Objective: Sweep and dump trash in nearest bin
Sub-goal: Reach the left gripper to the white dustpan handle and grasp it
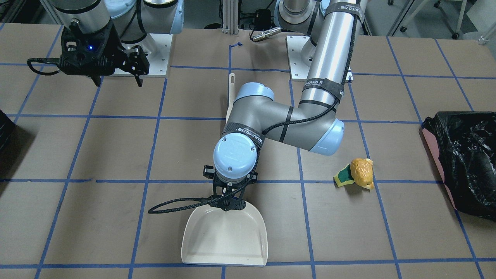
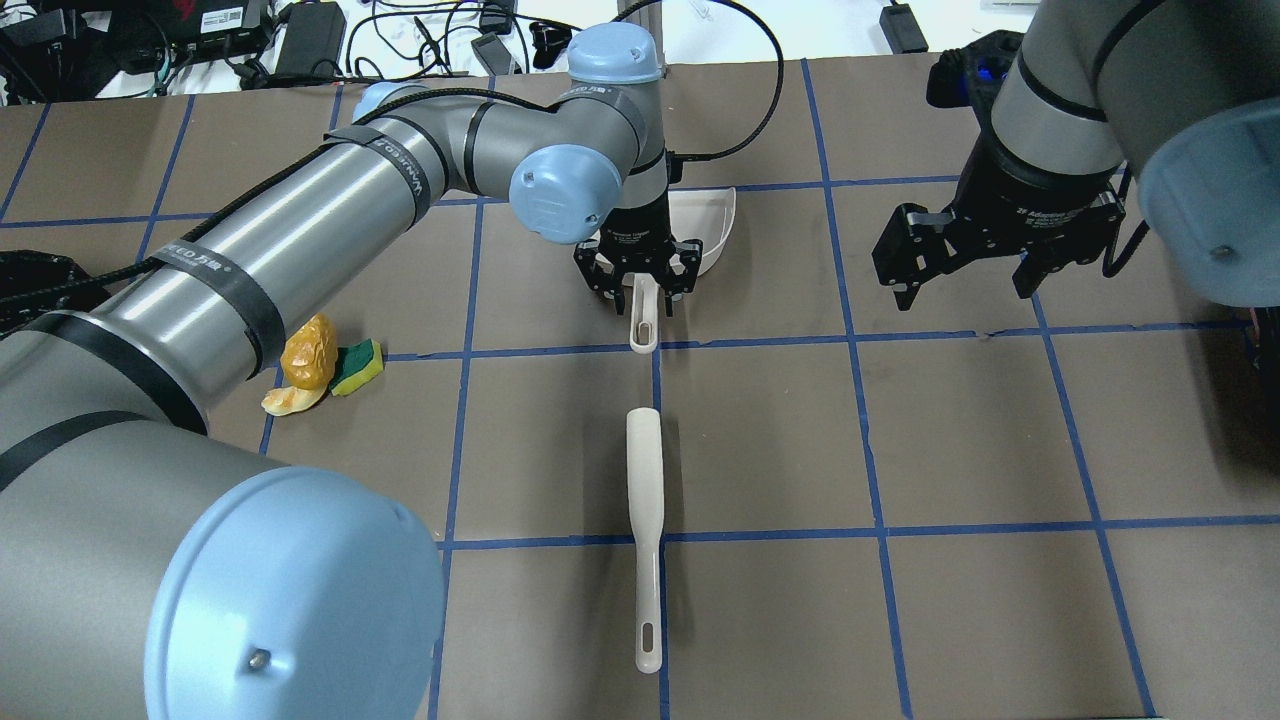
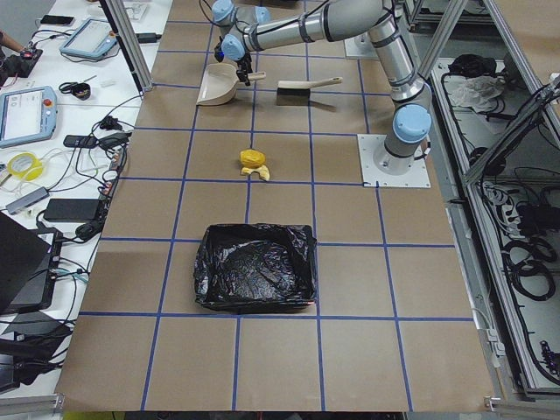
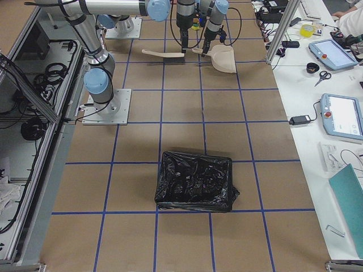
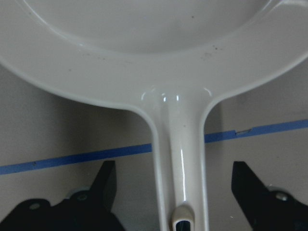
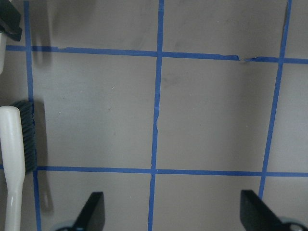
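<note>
Left end effector point(image 2: 640, 296) straddles slim handle point(image 5: 180, 159) of glossy dustpan point(image 1: 224, 236).

brown table point(image 2: 980, 430) gridded with blue tape point(image 6: 156, 110). toward its end on the robot's right, a black-bagged box point(image 4: 195, 181). on the white bench point(image 4: 300, 90) along the far edge: a teach pendant point(image 4: 336, 54), a second pendant point(image 4: 343, 116), scissors point(image 4: 323, 77), a yellow tape roll point(image 3: 22, 164), loose cables point(image 3: 96, 175).
</note>
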Action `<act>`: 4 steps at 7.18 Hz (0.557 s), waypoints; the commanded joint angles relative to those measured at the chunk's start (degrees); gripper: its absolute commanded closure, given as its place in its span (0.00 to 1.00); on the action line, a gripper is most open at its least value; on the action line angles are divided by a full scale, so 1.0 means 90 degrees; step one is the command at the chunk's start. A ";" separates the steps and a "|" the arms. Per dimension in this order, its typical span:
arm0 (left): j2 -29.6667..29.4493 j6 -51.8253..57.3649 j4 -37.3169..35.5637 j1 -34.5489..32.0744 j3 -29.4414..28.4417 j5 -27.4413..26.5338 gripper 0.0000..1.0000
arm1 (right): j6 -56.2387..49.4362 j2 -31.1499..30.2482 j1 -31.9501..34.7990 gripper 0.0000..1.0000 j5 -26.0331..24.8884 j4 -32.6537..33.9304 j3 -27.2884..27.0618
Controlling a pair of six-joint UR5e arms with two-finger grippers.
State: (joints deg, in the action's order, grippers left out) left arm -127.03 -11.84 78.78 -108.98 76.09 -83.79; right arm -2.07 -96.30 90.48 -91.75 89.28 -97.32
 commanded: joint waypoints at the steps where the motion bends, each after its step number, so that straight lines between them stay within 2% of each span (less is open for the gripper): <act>1: 0.0129 -0.0081 0.0056 -0.0010 0.0032 -0.0006 1.00 | 0.0035 0.0026 0.0005 0.00 0.0057 0.0060 0.0090; 2: 0.0208 -0.0004 0.0056 -0.0001 0.0042 -0.0006 1.00 | 0.0035 0.0026 0.0024 0.00 0.0077 0.0060 0.0043; 3: 0.0373 0.0471 0.0027 0.0048 0.0013 -0.0499 1.00 | 0.0103 -0.0022 0.0131 0.00 0.0096 0.0051 0.0013; 4: 0.0616 0.1404 0.0055 0.0213 0.0003 -0.0668 1.00 | 0.0568 -0.0013 0.0441 0.02 0.0125 0.0041 -0.0026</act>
State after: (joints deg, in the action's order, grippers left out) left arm -123.70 -6.83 79.16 -108.31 76.25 -87.24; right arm -0.27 -96.35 92.04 -90.91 89.73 -97.18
